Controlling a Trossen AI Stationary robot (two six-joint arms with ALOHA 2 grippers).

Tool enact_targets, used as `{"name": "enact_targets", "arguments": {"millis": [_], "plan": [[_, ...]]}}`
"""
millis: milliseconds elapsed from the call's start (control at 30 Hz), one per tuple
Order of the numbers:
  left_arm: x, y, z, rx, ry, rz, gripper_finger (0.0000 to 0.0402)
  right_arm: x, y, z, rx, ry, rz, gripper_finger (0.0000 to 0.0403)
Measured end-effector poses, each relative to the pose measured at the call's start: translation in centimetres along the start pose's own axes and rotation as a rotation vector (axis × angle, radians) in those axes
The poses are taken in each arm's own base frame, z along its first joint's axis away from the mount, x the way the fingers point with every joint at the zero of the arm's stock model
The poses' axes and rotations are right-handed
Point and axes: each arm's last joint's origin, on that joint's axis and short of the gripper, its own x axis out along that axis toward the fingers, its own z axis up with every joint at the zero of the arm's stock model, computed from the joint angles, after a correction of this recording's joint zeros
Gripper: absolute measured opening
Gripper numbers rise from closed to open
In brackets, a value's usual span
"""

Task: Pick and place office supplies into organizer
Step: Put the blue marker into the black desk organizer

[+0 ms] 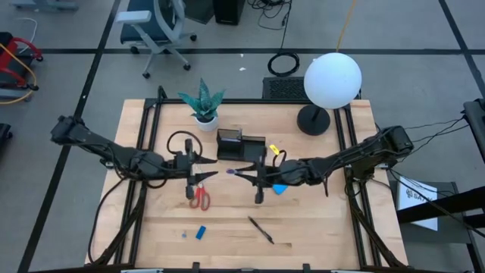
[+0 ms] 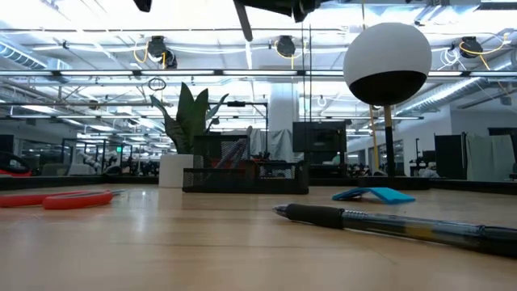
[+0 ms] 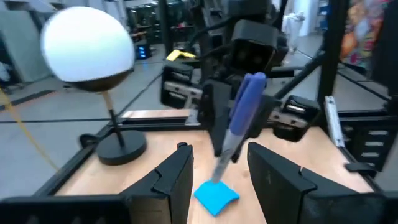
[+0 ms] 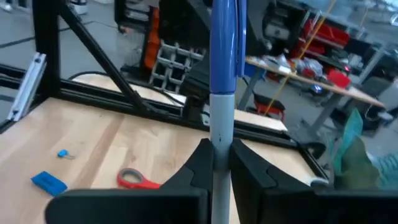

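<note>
My right gripper (image 1: pixel 254 177) hangs above the table's middle, shut on a pen (image 4: pixel 222 74) with a blue cap and grey barrel. My left gripper (image 1: pixel 214 175) faces it from the left, open. In the left wrist view the pen (image 3: pixel 244 112) shows just beyond the left gripper's fingers (image 3: pixel 177 180), apart from them. The black organizer (image 1: pixel 241 145) stands behind both grippers. On the table lie red-handled scissors (image 1: pixel 199 196), a blue notepad (image 1: pixel 280 188), a black pen (image 1: pixel 260 229) and a small blue block (image 1: pixel 201 232). My right gripper pinches the pen's grey barrel (image 4: pixel 221 146), just below the blue cap, between its two fingers. The fingers come level from the table's right and lie across the pen. The pen is lifted clear and tilted, cap end up and leaning toward my left gripper.
A white globe lamp (image 1: pixel 332 80) on a round black base (image 1: pixel 313 120) stands at the back right. A potted plant (image 1: pixel 203 102) stands at the back, left of the organizer. A tiny blue item (image 1: pixel 183 235) lies near the block.
</note>
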Motion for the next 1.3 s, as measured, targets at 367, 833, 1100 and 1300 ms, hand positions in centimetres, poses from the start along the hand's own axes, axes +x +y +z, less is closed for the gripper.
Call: {"name": "enact_targets", "arguments": {"millis": [367, 833, 1100, 1300], "plan": [[3.3, 0.0, -1.3, -0.008, -0.033, -0.058, 0.0161, 0.1, 0.1, 0.2, 0.010, -0.041, 0.041, 0.0023], [4.2, 0.0, -0.8, -0.035, -0.147, -0.120, 0.0161, 0.1, 0.1, 0.2, 0.008, -0.037, 0.043, 0.0023], [5.5, 0.2, -1.4, -0.044, -0.183, -0.107, 0.0160, 0.1, 0.1, 0.2, 0.008, -0.042, 0.063, 0.0023], [5.5, 0.2, -1.3, -0.031, -0.185, -0.108, 0.0093, 0.1, 0.1, 0.2, 0.010, -0.039, 0.061, 0.0023]]}}
